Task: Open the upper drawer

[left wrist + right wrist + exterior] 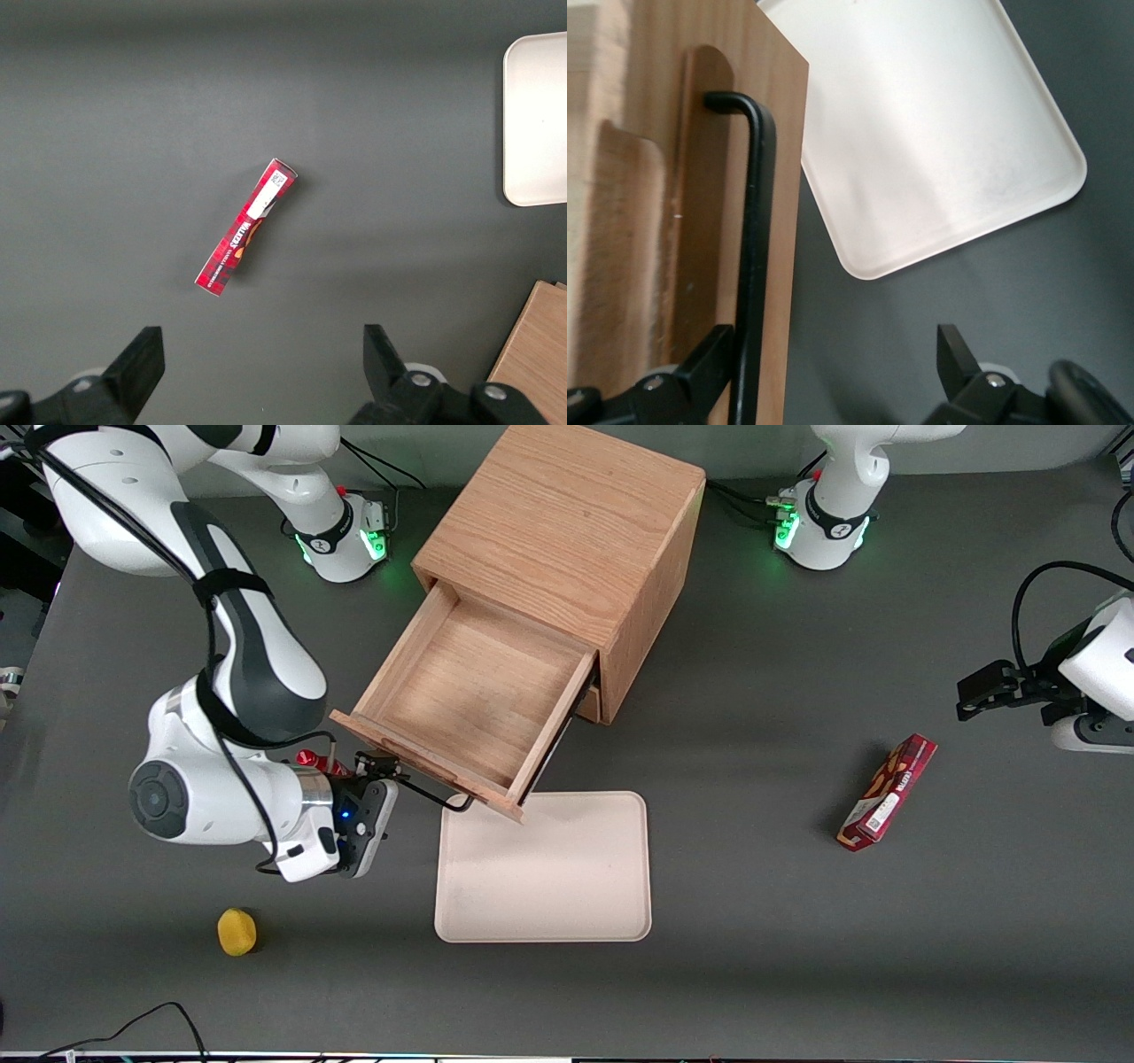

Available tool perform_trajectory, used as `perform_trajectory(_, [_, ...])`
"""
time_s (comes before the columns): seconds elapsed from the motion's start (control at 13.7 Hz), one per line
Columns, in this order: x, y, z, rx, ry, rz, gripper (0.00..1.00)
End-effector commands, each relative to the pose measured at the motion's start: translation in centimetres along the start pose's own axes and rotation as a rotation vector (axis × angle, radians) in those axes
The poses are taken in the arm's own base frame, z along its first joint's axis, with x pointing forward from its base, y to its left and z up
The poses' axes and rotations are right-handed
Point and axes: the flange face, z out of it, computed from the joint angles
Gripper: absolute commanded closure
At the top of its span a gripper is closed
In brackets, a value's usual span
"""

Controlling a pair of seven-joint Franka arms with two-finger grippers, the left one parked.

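Hand (383, 766) spread wide astride black handle (751, 266), upper drawer (469, 691) pulled out over cream tray (549, 877).

The gripper (383, 772) sits at the upper drawer (469, 691) front, and its fingertips are lost in shadow beneath the front panel. Next to them, the black handle (753, 257) runs out of the right wrist view. The tray (545, 868) close by the gripper has one corner hidden under the drawer.
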Motion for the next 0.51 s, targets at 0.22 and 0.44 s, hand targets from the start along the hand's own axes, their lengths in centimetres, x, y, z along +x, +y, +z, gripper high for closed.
perform_trajectory(0.22, [1.1,-3.2,-9.4,-0.039,0.002,0.155,0.00])
perform_trajectory(0.44, [0.8,-9.7,-18.0,-0.145,0.072,0.536,0.00])
